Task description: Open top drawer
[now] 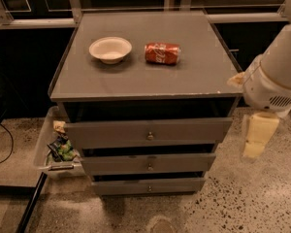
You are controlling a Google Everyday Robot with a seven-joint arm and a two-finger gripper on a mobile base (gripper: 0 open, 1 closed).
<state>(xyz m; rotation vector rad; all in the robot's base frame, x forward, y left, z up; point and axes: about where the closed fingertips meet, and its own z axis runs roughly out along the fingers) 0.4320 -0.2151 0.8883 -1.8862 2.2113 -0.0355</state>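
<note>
The top drawer point(136, 133) is the widest of three grey fronts in the cabinet, with a small round metal knob point(150, 136) at its middle. A dark gap shows between its upper edge and the cabinet top. My gripper point(256, 136) is a cream-coloured piece hanging below the white arm point(274, 76) at the right. It is beside the cabinet's right front corner, level with the top drawer front, well right of the knob and touching nothing.
A white bowl point(110, 49) and a red soda can point(162, 53) on its side lie on the cabinet top point(199, 76). Two narrower drawers point(148, 165) sit below. A plastic bin point(51, 149) with snack bags stands on the floor at the left.
</note>
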